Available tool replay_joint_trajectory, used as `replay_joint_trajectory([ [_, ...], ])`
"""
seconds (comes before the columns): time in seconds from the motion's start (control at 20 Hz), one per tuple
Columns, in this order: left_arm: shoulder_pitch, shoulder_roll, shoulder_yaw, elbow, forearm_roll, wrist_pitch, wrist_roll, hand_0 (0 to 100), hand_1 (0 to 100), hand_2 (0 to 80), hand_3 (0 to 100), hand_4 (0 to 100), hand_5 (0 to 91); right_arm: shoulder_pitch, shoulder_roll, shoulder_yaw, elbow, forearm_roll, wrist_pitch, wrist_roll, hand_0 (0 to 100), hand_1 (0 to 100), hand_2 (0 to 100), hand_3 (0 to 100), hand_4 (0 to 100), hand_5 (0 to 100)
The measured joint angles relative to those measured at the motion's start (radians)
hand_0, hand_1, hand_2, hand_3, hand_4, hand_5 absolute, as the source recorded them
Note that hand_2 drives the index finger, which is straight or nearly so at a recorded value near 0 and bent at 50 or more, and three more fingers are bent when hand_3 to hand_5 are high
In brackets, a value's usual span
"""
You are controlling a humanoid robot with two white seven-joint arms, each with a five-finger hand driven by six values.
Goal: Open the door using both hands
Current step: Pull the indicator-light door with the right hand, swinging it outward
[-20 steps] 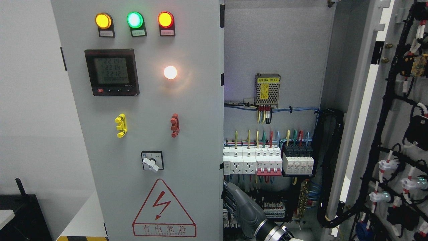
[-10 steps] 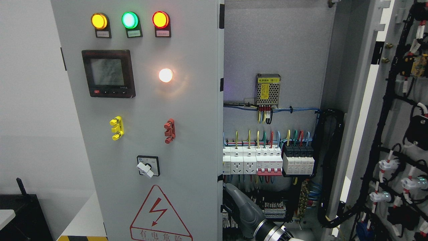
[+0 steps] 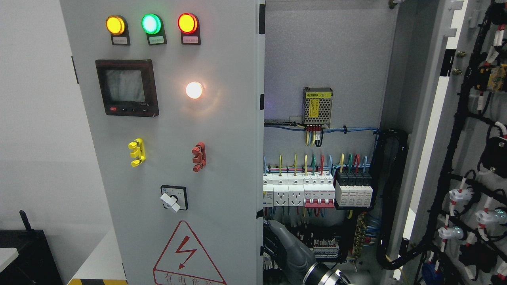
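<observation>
Grey left door [image 3: 170,158] partly open, right door [image 3: 471,158] swung wide.
One robot hand [image 3: 287,247] reaches up from the bottom edge, just behind the left door's free edge, judged placed to push it outward. It belongs to the right arm; whether its fingers are spread or curled cannot be told.

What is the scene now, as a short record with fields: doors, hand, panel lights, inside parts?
left door: partly open, front faces camera
right door: swung wide, wiring side shows
hand: grey, behind left door's free edge, low; arm enters at bottom, right of middle; fingers hidden
lights: yellow, green, red, white, all lit
inside: power supply above a row of breakers
</observation>
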Motion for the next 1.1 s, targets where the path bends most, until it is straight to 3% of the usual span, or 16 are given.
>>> replay_joint_trajectory([
  [0.75, 0.0, 0.0, 0.0, 0.0, 0.0, 0.0, 0.0, 0, 0, 0.0, 0, 0, 0.0, 0.018, -0.021, 0.013, -0.04, -0.043, -0.002, 0.07, 38, 0, 0, 0, 0, 0],
  [1.1, 0.0, 0.0, 0.0, 0.0, 0.0, 0.0, 0.0, 0, 0, 0.0, 0, 0, 0.0, 0.02, -0.025, 0.023, -0.053, -0.046, -0.002, 0.083, 38, 0, 0, 0, 0, 0],
])
